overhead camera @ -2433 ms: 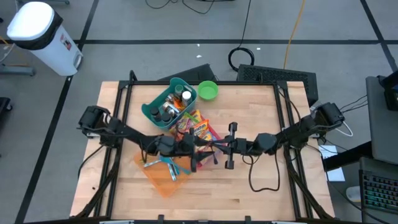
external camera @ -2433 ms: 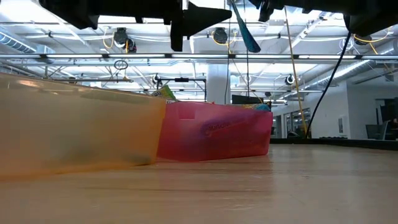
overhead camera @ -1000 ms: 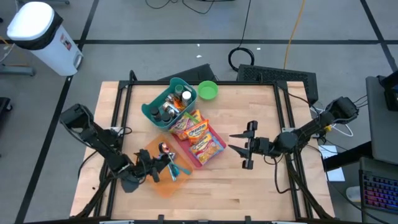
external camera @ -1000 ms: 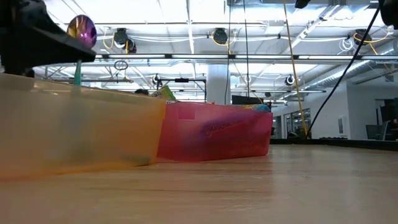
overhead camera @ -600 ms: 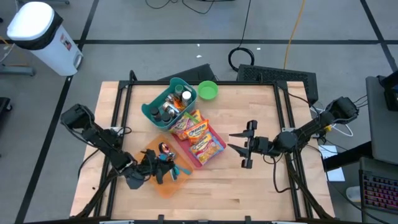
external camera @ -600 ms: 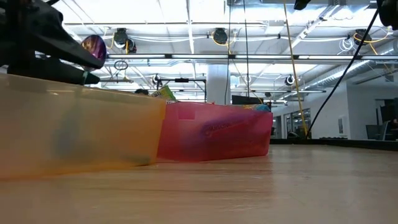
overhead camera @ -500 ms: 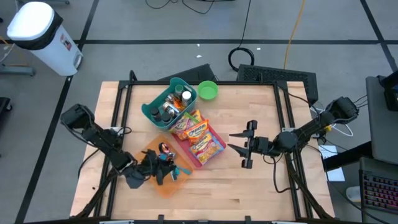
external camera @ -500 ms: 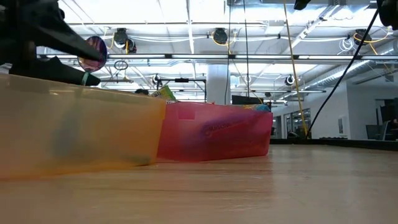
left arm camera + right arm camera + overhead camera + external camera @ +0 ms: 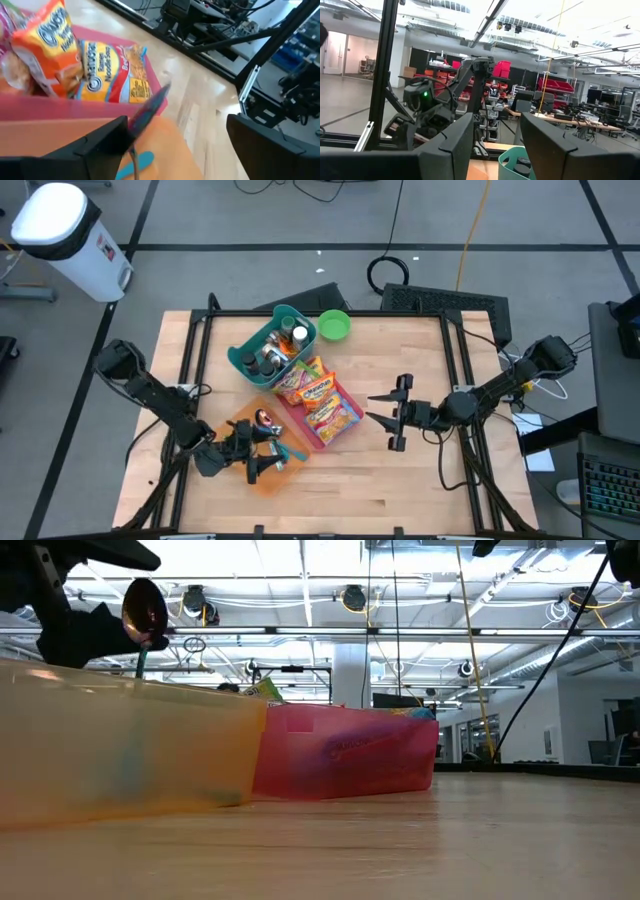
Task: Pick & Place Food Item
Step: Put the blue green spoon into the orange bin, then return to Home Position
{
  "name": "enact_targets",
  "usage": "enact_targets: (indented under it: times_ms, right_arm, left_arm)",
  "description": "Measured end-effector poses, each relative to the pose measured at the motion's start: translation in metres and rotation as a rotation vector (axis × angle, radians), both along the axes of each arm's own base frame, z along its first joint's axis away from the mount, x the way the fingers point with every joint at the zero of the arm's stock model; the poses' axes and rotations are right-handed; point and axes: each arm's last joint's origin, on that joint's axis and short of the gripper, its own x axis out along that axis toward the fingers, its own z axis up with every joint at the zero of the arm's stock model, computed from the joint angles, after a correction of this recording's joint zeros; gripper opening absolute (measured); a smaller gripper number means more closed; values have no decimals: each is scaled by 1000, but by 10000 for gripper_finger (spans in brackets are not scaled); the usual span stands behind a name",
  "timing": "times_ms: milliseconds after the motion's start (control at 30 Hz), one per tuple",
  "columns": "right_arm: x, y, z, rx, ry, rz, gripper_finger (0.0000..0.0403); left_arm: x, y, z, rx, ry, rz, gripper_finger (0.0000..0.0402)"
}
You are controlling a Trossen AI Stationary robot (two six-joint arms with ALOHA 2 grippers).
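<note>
In the high view the left claw (image 9: 262, 455) hangs over the orange bin (image 9: 262, 482) at the lower left of the worktop (image 9: 400, 490). Its jaws are spread wide, so I judge the placing step to be at the point of letting go. The right claw (image 9: 392, 416) waits right of centre over bare wood, partly open and empty. Above the orange bin lies a pink bin (image 9: 352, 404) full of snack packets (image 9: 318, 390). Further up are a teal basket (image 9: 243, 352) of jars and a green bowl (image 9: 334, 326), all well clear of the drop. In the low view, a shiny metal spoon with a green handle shows at upper left above the orange bin's rim, between the dark jaws. The pink bin stands just beside the orange one to the right. In the left wrist view the fingers (image 9: 95, 145) stand far apart and the spoon leans close to one of them, over the orange bin's floor. Whether it touches that finger I cannot tell. The next move likely calls for lifting straight up without catching the spoon or the bin wall. In the right wrist view, that arm's fingers (image 9: 450, 145) show a gap with nothing in it.
</note>
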Motion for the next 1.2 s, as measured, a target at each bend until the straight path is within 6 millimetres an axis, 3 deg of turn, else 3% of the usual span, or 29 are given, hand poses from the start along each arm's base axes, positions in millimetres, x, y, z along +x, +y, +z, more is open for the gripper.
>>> enact_targets:
  times_ms: [400, 767, 1200]
  right_arm:
    - [0, 0, -1, 4, 12, 4, 155]
    - [0, 0, -1, 5, 11, 4, 155]
    - [0, 0, -1, 5, 11, 4, 155]
  left_arm:
    - [-19, 15, 31, 174, 24, -47, 316]
    - [-35, 34, 67, 315, -63, -5, 300]
    - [-69, 80, 142, 380, -234, 234, 270]
